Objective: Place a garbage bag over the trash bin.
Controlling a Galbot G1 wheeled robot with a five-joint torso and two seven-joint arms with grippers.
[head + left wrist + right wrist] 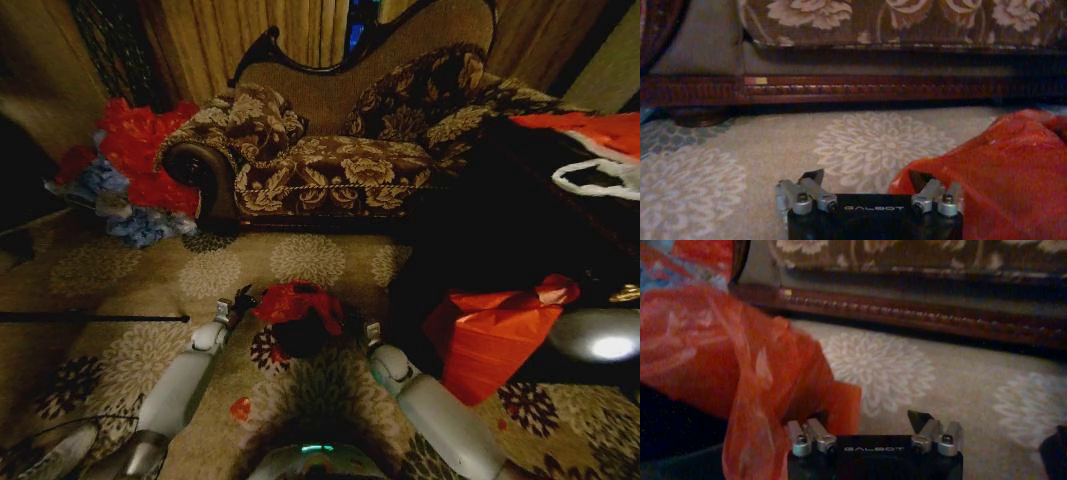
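Note:
The trash bin (303,338) is a small black cylinder standing on the carpet between my two arms. The garbage bag (293,300), thin and glossy red, lies crumpled over its mouth and far rim. My left gripper (234,303) sits just left of the bag, open. In the left wrist view the gripper (867,181) is empty, and the bag (993,170) reaches up to one fingertip. My right gripper (371,331) is at the bin's right side, also open. In the right wrist view the gripper (867,422) has the bag (727,365) draped beside one finger, with the dark bin (673,430) beneath it.
A patterned sofa (330,150) stands close behind the bin. A heap of red and blue bags (135,170) lies at its left. A bigger orange-red plastic bundle (495,335) sits right of my right arm. A thin dark rod (95,318) lies on the carpet at left.

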